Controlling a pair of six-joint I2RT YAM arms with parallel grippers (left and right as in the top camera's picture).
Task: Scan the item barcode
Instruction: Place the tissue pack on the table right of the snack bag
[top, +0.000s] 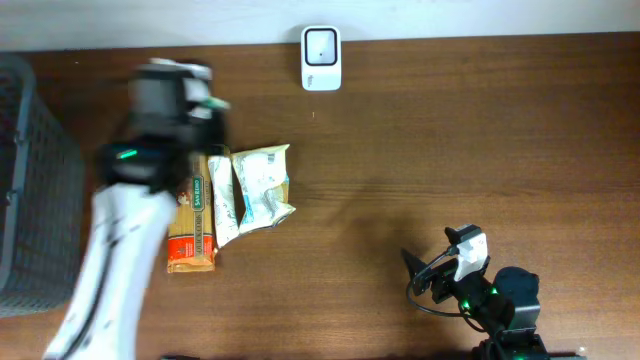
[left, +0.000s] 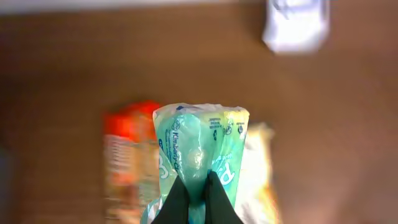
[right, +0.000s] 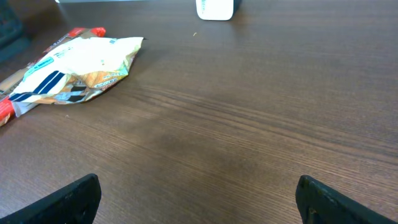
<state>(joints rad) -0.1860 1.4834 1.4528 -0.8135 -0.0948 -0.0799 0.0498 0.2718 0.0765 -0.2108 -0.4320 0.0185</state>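
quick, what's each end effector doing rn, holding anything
left end effector: closed on the green packet
right end effector: open, holding nothing

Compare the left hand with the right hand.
The left hand is shut, pinching the green packet; the right hand is wide open and holds nothing. The left hand is high above the orange packet on the table's left side; the right hand is over bare table on the right, well away from the packets. Both have dark fingers.
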